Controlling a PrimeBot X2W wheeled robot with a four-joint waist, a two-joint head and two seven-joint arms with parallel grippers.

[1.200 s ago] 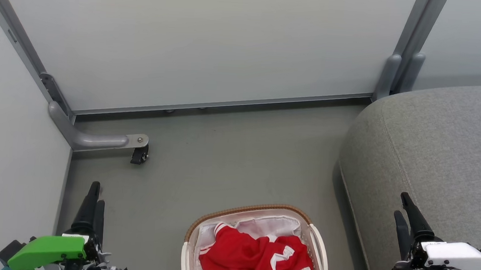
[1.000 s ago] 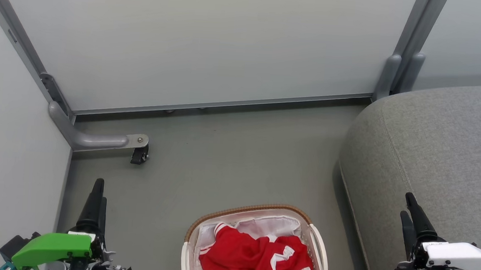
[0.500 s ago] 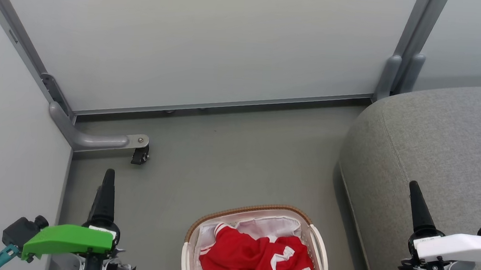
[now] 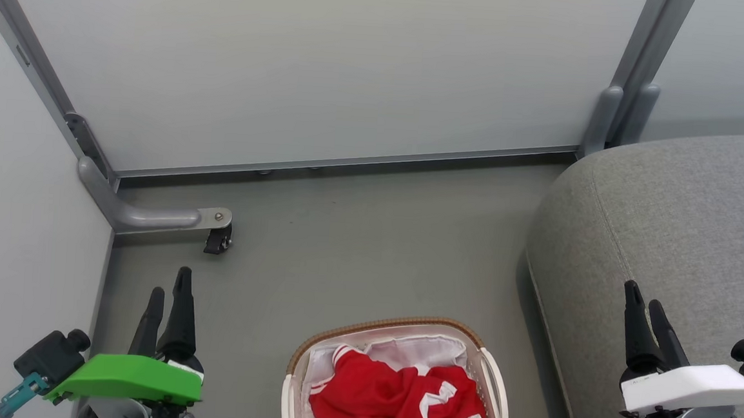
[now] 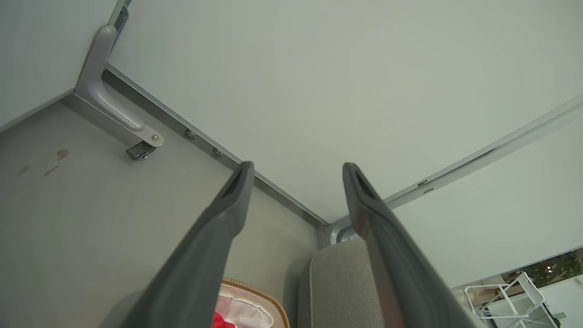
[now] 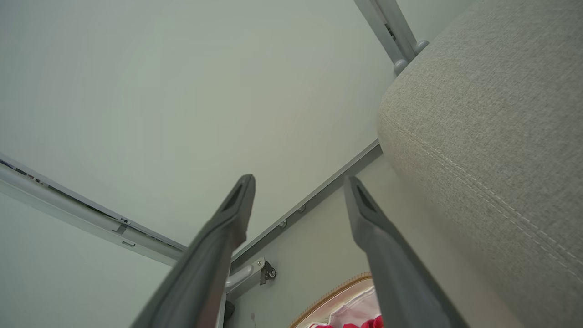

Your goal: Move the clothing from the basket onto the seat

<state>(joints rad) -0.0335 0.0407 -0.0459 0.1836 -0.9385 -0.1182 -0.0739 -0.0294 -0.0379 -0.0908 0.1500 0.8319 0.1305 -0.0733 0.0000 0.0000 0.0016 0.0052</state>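
Note:
Red clothing (image 4: 399,398) with white stripes lies bunched in the white basket (image 4: 494,378), which has a brown woven rim and stands on the floor at the bottom middle of the head view. The grey seat (image 4: 681,221) rises to its right. My left gripper (image 4: 170,281) is open at the lower left, well left of the basket, with nothing between its fingers. My right gripper (image 4: 643,295) is open at the lower right, over the seat's front part, holding nothing. In the left wrist view (image 5: 296,166) the basket rim (image 5: 255,291) shows low down. The right wrist view (image 6: 298,180) catches the seat (image 6: 492,118) and the basket rim (image 6: 337,296).
Pale partition panels (image 4: 329,64) close off the back and left. A grey metal foot with a black caster (image 4: 217,241) sticks out on the floor at the left. Grey floor (image 4: 357,247) lies between the panels, the basket and the seat.
Both grippers have turned about their wrists, so each now shows two spread fingers instead of one edge-on. The left has shifted slightly right and forward. Basket and clothing have not moved.

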